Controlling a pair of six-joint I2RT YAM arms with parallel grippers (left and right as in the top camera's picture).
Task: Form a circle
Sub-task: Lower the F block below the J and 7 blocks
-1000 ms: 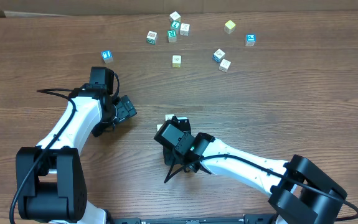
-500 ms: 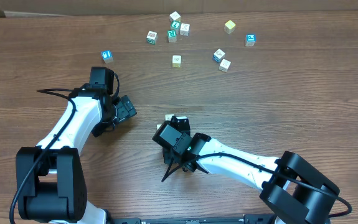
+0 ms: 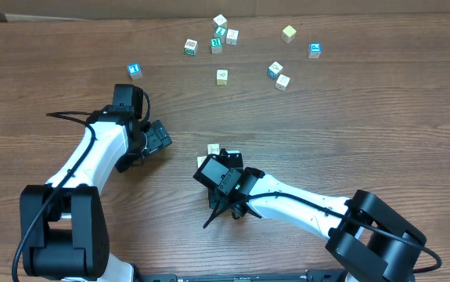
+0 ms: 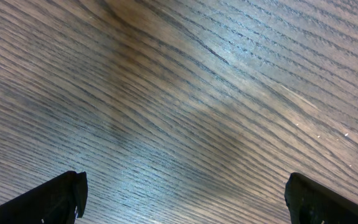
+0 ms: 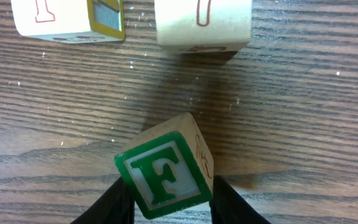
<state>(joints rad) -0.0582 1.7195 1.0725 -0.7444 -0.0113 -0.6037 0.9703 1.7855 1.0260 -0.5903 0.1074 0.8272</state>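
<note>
While the right claw [image 5: 169, 205] pinches a green F cube [image 5: 165, 177], with a black finger [image 5: 113, 206] against each side, the cube sits tilted over the table [image 5: 303, 124]. Just beyond it lie two more cubes side by side, apart from it: a yellow-faced cube [image 5: 70, 17] and a cream cube [image 5: 203, 22] with a red mark. The overhead view puts this group near mid-table.

The left claw [image 4: 185, 202] is spread wide above plain wood grain, off to the left.

Well apart from both claws, at the table's far edge, lies the circle [image 3: 221, 32]: four cubes bunched close, some faces green. Loose cubes lie around it: a green-faced cube [image 3: 191, 47] just left, a blue cube [image 3: 135, 70] farther left, a pale cube [image 3: 221, 76] nearer, a pair [image 3: 275, 69] to the right, and a yellow cube [image 3: 289, 33] beside another blue one.
</note>
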